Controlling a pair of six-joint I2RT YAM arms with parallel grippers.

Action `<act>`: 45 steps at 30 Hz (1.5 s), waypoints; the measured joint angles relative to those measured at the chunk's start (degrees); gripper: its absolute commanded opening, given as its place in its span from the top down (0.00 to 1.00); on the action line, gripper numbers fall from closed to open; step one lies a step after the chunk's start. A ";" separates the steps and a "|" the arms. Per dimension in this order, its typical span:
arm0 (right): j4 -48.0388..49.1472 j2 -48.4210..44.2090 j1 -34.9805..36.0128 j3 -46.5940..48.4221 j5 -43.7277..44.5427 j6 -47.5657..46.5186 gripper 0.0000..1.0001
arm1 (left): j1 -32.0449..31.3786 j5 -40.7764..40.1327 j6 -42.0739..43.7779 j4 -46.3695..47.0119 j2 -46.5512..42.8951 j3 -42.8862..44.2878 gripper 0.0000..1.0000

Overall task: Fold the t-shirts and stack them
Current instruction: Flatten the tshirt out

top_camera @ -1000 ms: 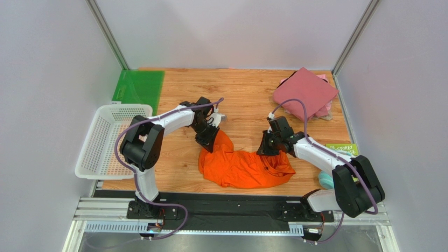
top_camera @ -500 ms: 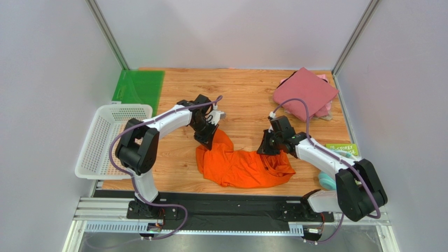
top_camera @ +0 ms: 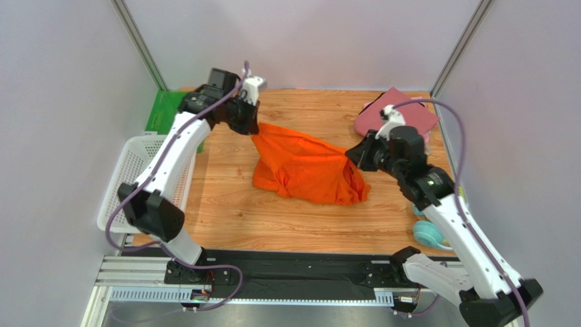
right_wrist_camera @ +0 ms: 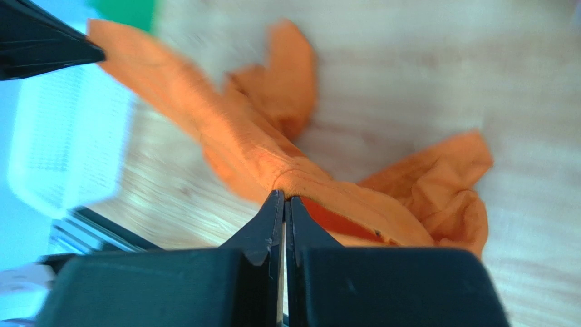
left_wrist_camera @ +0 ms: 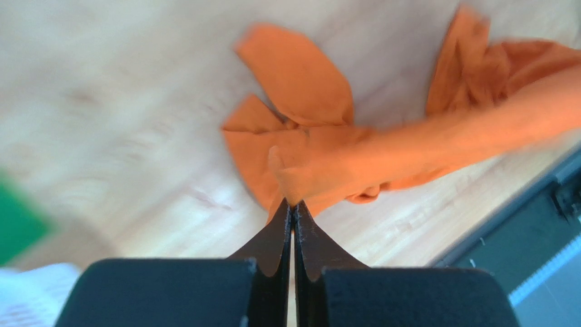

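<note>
A bright orange t-shirt (top_camera: 307,172) hangs stretched above the wooden table between both arms, its lower folds dragging on the wood. My left gripper (top_camera: 254,129) is shut on its left upper edge (left_wrist_camera: 300,178). At the shirt's right upper edge (right_wrist_camera: 300,178), my right gripper (top_camera: 356,154) is shut on the cloth. A dusty rose-pink folded t-shirt (top_camera: 402,117) lies on a pale pink one (top_camera: 425,142) at the back right corner.
A white mesh basket (top_camera: 136,185) stands at the table's left edge, with a green plastic sheet (top_camera: 161,113) behind it. A teal round object (top_camera: 431,236) sits near the right front edge. The left gripper's tip (right_wrist_camera: 48,49) shows in the right wrist view.
Both arms have risen and moved toward the back of the table, lifting the orange t-shirt off the wood and stretching it between them. The left gripper closed on the cloth.
</note>
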 measured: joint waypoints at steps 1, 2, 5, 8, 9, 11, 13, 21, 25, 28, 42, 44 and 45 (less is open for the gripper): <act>-0.48 -1.68 0.00 2.91 0.44 -0.42 1.00 | 0.76 -1.16 0.57 -0.50 -2.01 3.15 1.00; -0.85 -3.39 0.00 5.84 0.87 -0.94 1.00 | 1.20 -2.03 1.07 -0.74 -4.20 5.53 1.00; -2.62 -7.50 0.02 14.45 1.38 -2.03 1.00 | 0.94 -3.72 2.34 -2.78 -10.47 11.89 1.00; -3.87 -10.80 0.02 21.16 0.96 -2.64 1.00 | -0.22 -4.13 3.52 -5.81 -14.95 19.82 1.00; -4.24 -11.82 0.04 22.77 0.48 -2.73 1.00 | -0.37 -4.09 3.80 -6.78 -15.65 22.82 1.00; -5.01 -14.05 0.09 24.92 -1.18 -2.75 1.00 | -0.61 -3.76 4.17 -8.83 -16.41 29.53 1.00; -5.42 -16.17 0.09 25.70 -2.36 -2.93 1.00 | -0.63 -4.22 5.05 -10.69 -16.52 37.16 1.00; -6.01 -24.04 -0.24 28.46 -8.96 -2.29 1.00 | 0.59 -7.06 7.56 -11.54 -27.58 44.50 1.00; -5.97 -25.64 -0.24 27.67 -10.58 -1.57 1.00 | 0.59 -6.03 7.61 -10.97 -35.36 39.91 1.00; -4.61 -25.81 -0.24 23.63 -12.33 -0.59 1.00 | 0.57 -3.39 6.78 -10.12 -37.07 36.39 1.00; -3.15 -10.32 16.83 0.35 -12.57 0.59 0.45 | -13.46 -0.90 4.48 -13.64 -13.07 30.73 1.00; -2.82 -6.43 23.80 1.14 -8.92 -0.24 0.38 | -14.86 -2.36 4.59 -13.97 -9.97 33.16 1.00; -2.73 -4.07 26.95 1.97 -7.19 -0.61 0.34 | -15.21 -2.91 4.59 -13.92 -9.18 34.07 1.00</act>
